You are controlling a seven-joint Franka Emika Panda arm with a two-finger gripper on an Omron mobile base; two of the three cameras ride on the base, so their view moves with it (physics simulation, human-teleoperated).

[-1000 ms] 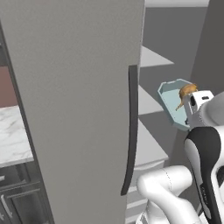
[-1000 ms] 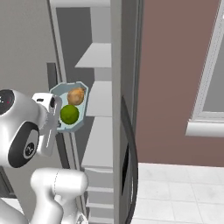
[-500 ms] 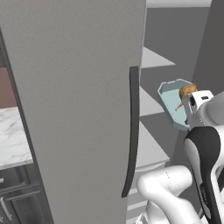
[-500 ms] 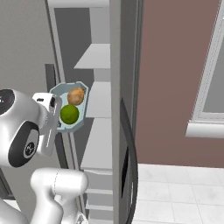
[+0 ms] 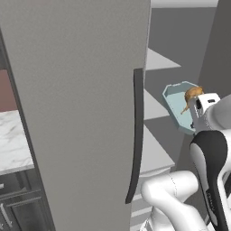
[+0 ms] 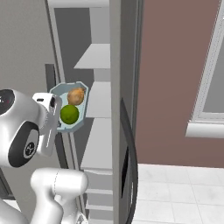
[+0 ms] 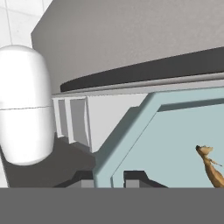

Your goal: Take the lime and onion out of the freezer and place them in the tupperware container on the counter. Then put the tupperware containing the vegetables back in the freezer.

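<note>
One tray (image 6: 65,124), pale blue-grey, oblong with cut corners: left of centre in the right base view, right of centre in the left base view, carried in the air before the open freezer (image 6: 98,100) and held about level, its inside seen from above.

Contents: one lime (image 6: 69,114), lower; one onion (image 6: 76,96), upper, just beside it. Both lie against the tray floor.

Hold: gripper (image 7: 117,178) clamped on the tray's rim, jaws pinched narrow, one dark fingertip (image 7: 138,178) on each side of the wall, seen at the bottom of the hand view.

Handling, as judged: thin stiff plastic, light, probably smooth under the pads. The load is two loose round pieces that roll freely, so a tilt puts them at risk of spilling. An edge grip leaves the weight hanging off to one side; a pinch at mid-wall on a long side would sit steadier. Keep it level when sliding it onto a pale shelf (image 6: 94,57).

Change from the earlier frames: none discernible. Tray, fruit, arm and the door (image 5: 76,103) with its dark handle (image 5: 135,135) sit at the same places.
</note>
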